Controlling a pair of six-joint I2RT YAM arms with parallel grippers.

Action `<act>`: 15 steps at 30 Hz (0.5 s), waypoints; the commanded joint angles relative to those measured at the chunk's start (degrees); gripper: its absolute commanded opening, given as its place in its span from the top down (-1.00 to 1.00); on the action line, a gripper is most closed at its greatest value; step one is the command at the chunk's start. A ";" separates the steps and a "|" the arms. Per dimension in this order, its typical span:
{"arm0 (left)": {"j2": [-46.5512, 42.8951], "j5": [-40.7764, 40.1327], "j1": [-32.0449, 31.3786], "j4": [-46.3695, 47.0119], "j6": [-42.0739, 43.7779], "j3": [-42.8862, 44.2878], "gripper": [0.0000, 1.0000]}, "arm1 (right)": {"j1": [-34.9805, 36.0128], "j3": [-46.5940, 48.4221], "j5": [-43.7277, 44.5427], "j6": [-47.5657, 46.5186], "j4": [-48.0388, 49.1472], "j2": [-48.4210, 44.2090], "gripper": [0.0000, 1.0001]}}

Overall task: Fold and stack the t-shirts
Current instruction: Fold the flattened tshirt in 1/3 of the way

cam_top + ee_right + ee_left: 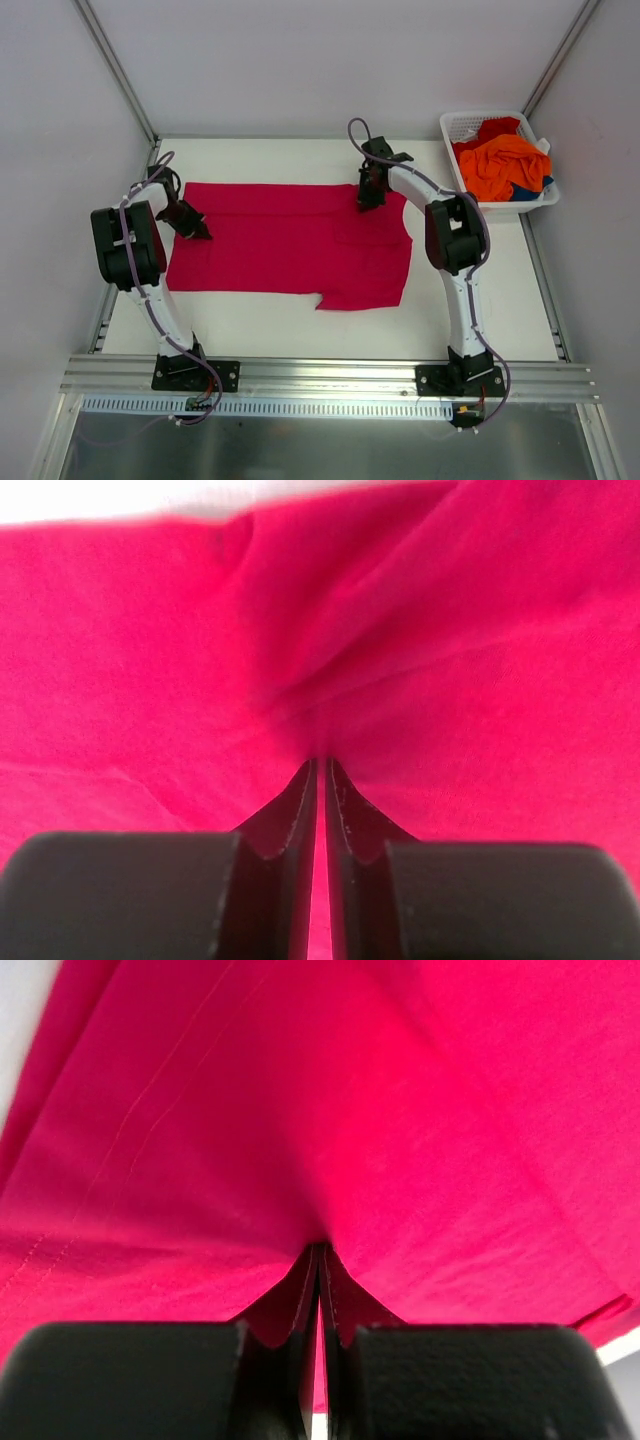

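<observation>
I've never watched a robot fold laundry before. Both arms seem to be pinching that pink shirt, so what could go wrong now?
The left pincer and right pincer each pinch only a small bit of the pink shirt, so the cloth might slip out when lifted. They grip at different distances from the arms' bases, so the fold may come out crooked.

- The left gripper [318,1260] tips sink into a pinch of the pink shirt [400,1110], so the cloth between them is hidden
- The right gripper [320,775] tips vanish the same way into a fold of the shirt, which is blurred close to the lens
- Both wrist views show only part of the shirt
- In the basket [462,125], the orange shirt [505,165] covers most of a red one [497,128] and a blue one [535,188]; their shapes cannot be told
</observation>
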 commanded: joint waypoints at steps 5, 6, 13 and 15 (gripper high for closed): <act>6.68 3.51 -0.88 -1.35 -3.94 8.06 1.00 | -1.16 9.91 -1.60 2.60 -6.73 6.14 0.81; 7.12 3.77 -0.88 -1.43 -4.29 8.59 1.00 | -1.43 10.96 -1.78 2.69 -7.17 6.85 0.80; 12.74 5.88 -0.97 -1.61 -6.66 14.57 1.00 | -3.80 21.33 -3.45 3.39 -9.29 13.53 0.78; 13.89 5.97 -0.97 -1.79 -7.02 16.94 1.00 | -4.94 25.29 -3.89 3.83 -9.81 15.72 0.78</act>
